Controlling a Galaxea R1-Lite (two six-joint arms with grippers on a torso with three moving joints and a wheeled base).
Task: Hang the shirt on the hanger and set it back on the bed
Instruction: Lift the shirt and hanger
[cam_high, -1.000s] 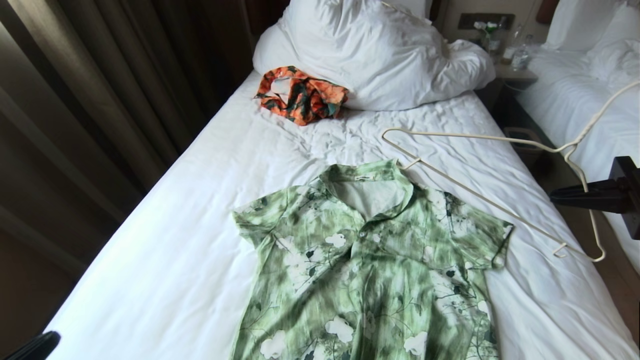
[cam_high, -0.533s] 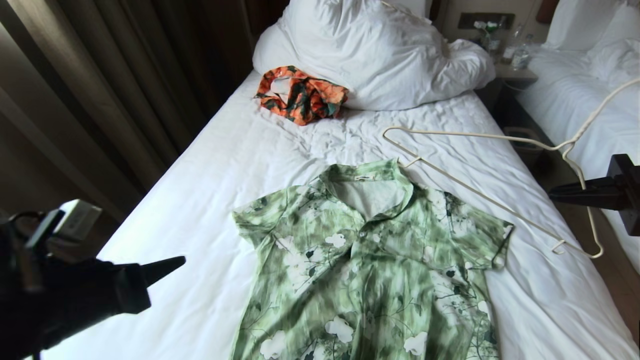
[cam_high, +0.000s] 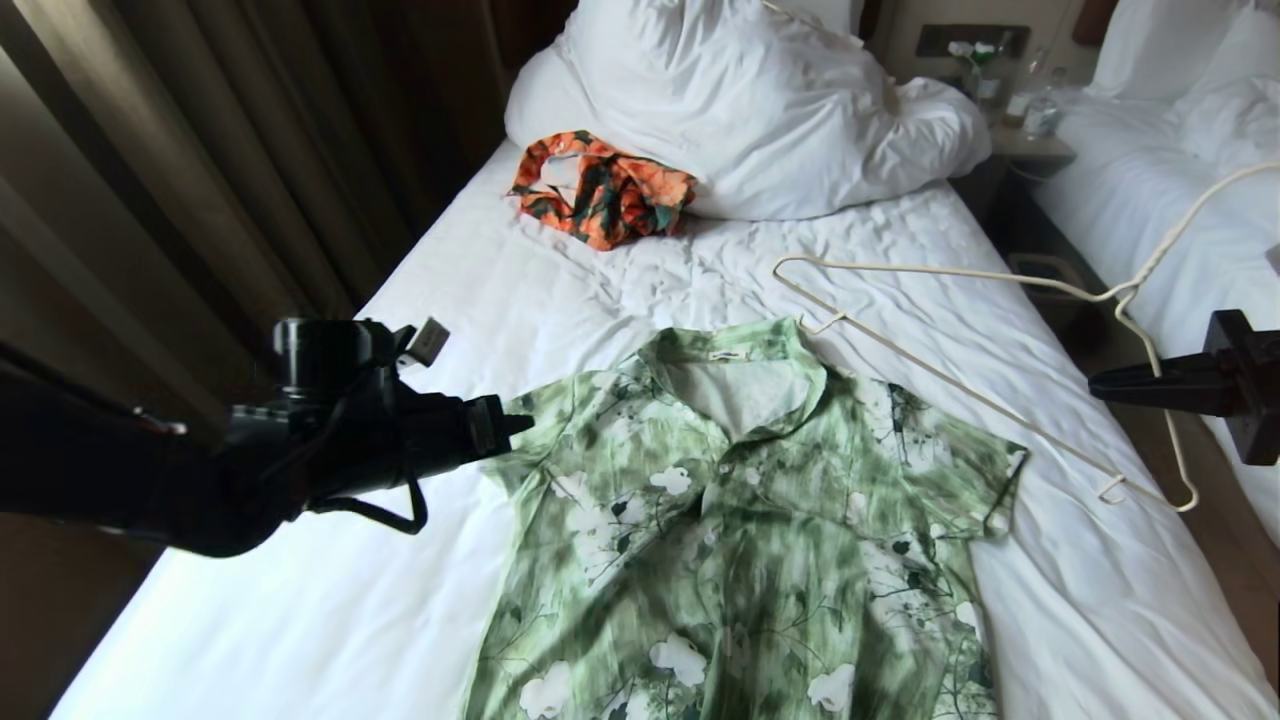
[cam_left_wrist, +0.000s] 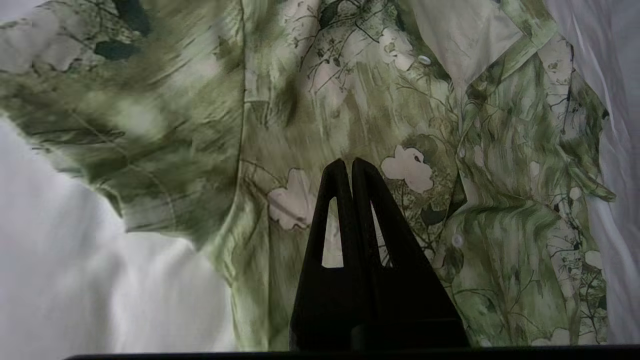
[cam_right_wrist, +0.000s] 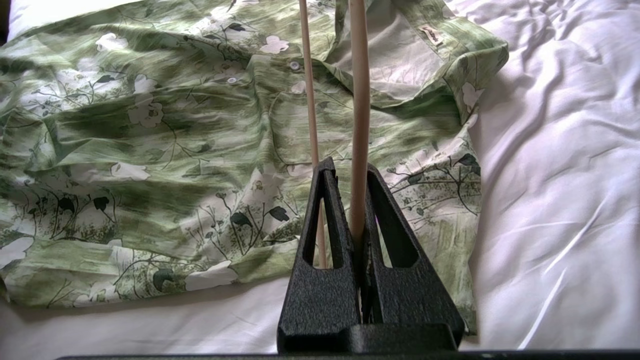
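left hand (cam_left_wrist: 347, 165) closed above shirt (cam_left_wrist: 400, 125)

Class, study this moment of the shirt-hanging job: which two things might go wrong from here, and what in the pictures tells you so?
1. The right gripper pinches the hanger at one thin wire only, so the hanger may swing or twist.
2. The left gripper hovers with jaws shut over the flat shirt; it must open, or it may only bunch the cloth.

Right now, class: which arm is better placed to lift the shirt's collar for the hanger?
Left. Its shut, empty claw hovers at the shirt; the right claw already grips the hanger.
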